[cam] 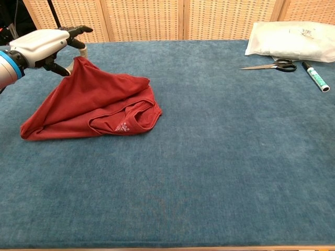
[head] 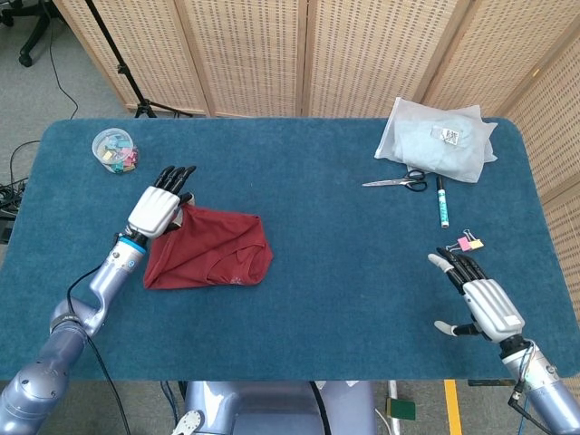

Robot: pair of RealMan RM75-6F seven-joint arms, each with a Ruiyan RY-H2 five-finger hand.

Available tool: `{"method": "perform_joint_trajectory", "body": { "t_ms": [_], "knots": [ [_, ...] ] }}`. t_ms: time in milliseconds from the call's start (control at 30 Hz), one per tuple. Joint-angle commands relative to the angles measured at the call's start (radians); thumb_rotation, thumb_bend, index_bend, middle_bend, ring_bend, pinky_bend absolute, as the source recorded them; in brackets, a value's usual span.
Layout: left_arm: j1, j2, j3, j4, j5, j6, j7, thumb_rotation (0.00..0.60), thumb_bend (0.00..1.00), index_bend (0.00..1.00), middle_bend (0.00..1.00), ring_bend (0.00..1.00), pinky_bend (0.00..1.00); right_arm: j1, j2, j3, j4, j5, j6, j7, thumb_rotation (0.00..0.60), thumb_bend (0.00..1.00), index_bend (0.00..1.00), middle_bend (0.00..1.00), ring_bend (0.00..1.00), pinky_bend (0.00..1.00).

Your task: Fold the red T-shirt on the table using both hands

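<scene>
The red T-shirt lies bunched and partly folded on the left half of the blue table; its collar with the label faces the front. My left hand pinches the shirt's far left corner and lifts it off the table into a peak; the hand's white back and dark fingers show at the upper left of the chest view. My right hand hovers over the table's front right, fingers spread, holding nothing. It is far from the shirt and out of the chest view.
A clear cup of coloured clips stands at the back left. At the back right lie a white plastic bag, scissors and a marker. A pink and yellow binder clip lies just beyond my right hand.
</scene>
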Motion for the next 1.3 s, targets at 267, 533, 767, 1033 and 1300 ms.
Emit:
{"method": "perform_joint_trajectory", "body": {
  "t_ms": [267, 533, 767, 1033, 1300],
  "knots": [
    [0.014, 0.03, 0.069, -0.073, 0.1, 0.202, 0.154, 0.6, 0.58, 0.64, 0.0, 0.0, 0.0, -0.007, 0.011, -0.007, -0.013, -0.017, 0.017, 0.004, 0.6, 0.0, 0.0, 0.0, 0.0, 0.0],
    [0.008, 0.023, 0.113, -0.113, 0.164, 0.264, 0.28, 0.6, 0.57, 0.64, 0.0, 0.0, 0.0, -0.011, 0.024, -0.011, -0.022, -0.028, 0.029, 0.016, 0.6, 0.0, 0.0, 0.0, 0.0, 0.0],
    [0.0, 0.012, 0.134, -0.132, 0.201, 0.303, 0.338, 0.6, 0.57, 0.64, 0.0, 0.0, 0.0, -0.013, 0.031, -0.013, -0.024, -0.036, 0.037, 0.029, 0.6, 0.0, 0.0, 0.0, 0.0, 0.0],
    [-0.003, 0.002, 0.166, -0.14, 0.245, 0.327, 0.384, 0.6, 0.56, 0.65, 0.0, 0.0, 0.0, -0.013, 0.035, -0.015, -0.025, -0.039, 0.039, 0.037, 0.6, 0.0, 0.0, 0.0, 0.0, 0.0],
    [0.007, -0.002, 0.2, -0.121, 0.285, 0.355, 0.406, 0.6, 0.55, 0.65, 0.0, 0.0, 0.0, -0.013, 0.037, -0.017, -0.027, -0.042, 0.038, 0.038, 0.6, 0.0, 0.0, 0.0, 0.0, 0.0]
  ]
}}
